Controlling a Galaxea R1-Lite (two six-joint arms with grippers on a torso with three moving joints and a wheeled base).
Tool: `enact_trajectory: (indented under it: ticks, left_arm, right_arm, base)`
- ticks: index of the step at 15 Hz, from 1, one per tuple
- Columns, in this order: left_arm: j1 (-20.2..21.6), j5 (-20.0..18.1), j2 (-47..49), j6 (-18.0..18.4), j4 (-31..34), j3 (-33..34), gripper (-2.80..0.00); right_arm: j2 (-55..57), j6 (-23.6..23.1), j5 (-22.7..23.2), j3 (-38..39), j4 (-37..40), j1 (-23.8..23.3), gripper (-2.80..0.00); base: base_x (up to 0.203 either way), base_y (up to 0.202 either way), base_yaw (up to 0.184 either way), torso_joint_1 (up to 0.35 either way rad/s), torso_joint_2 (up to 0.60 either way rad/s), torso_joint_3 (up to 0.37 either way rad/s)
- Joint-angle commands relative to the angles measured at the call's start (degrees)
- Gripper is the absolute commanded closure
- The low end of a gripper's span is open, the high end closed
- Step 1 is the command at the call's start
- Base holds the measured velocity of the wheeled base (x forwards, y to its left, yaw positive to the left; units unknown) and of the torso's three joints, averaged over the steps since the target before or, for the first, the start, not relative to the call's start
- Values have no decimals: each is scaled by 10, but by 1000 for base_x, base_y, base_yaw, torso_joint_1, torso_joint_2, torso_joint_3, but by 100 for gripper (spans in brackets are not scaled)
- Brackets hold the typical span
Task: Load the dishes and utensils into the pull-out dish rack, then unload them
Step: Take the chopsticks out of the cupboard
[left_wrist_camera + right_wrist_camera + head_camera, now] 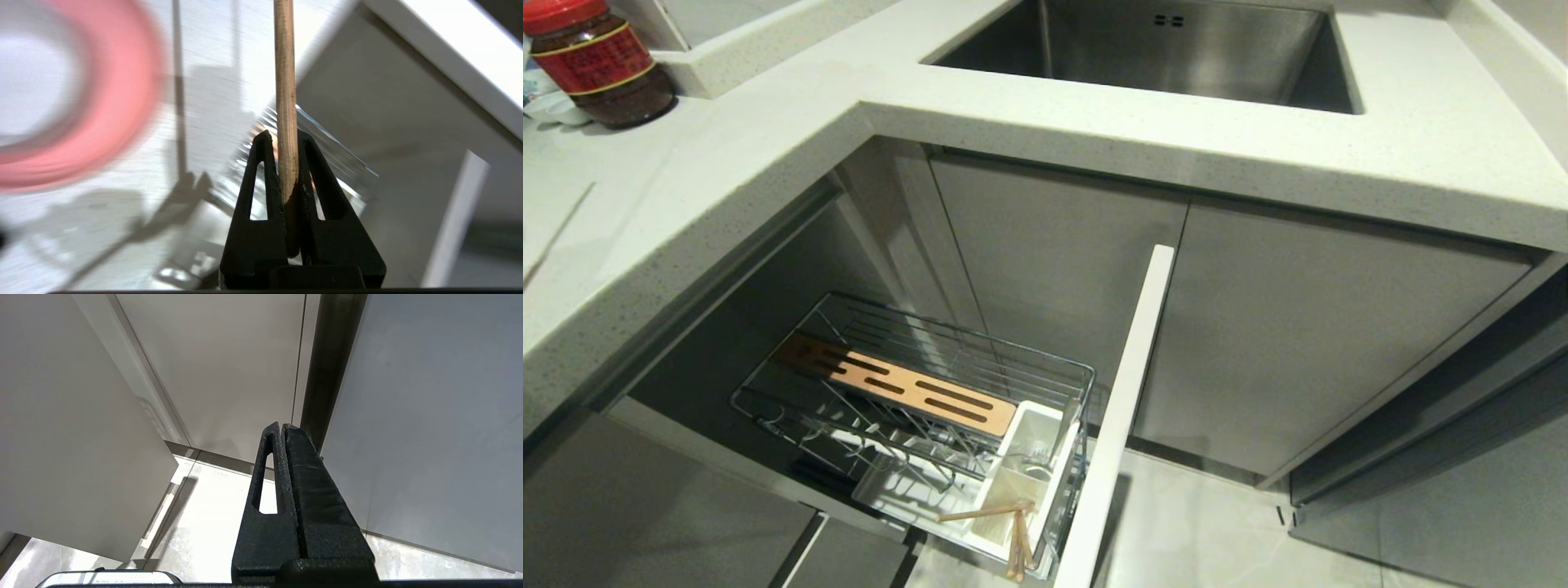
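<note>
The pull-out dish rack (915,384) stands drawn out under the counter, its white front (1119,408) edge-on. Wooden chopsticks (1013,531) lie in its white utensil holder (1021,465). Neither arm shows in the head view. In the left wrist view my left gripper (283,134) is shut on one wooden chopstick (284,61), which sticks straight out past the fingertips. A blurred pink plate (122,81) lies on a pale surface to one side of it, and the rack's chrome wire (335,151) shows behind the fingers. My right gripper (282,425) is shut and empty, facing cabinet doors.
A steel sink (1160,49) is set in the pale countertop (768,147). A red-lidded jar (600,65) stands at the counter's far left. Grey cabinet doors (1298,343) run to the right of the rack, above a light tiled floor (1201,531).
</note>
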Motion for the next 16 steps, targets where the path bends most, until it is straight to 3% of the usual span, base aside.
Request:
enact_trajectory:
  ticks: [1,3,7,16]
  left_arm:
    - [83,38,15,16,2,1,0]
    - [128,76,36,29,1,3,0]
    - [156,133,76,41,2,23,0]
    - [176,135,81,-12,-1,92,0]
  right_arm:
    - [0,0,0,15,-1,0,0]
    - [0,0,0,16,-1,0,0]
    - [0,0,0,16,-1,0,0]
    - [0,0,0,15,-1,0,0]
  base:
    - [0,0,0,0,0,0]
    - [0,0,0,0,0,0]
    - [0,0,0,0,0,0]
    - [0,0,0,0,0,0]
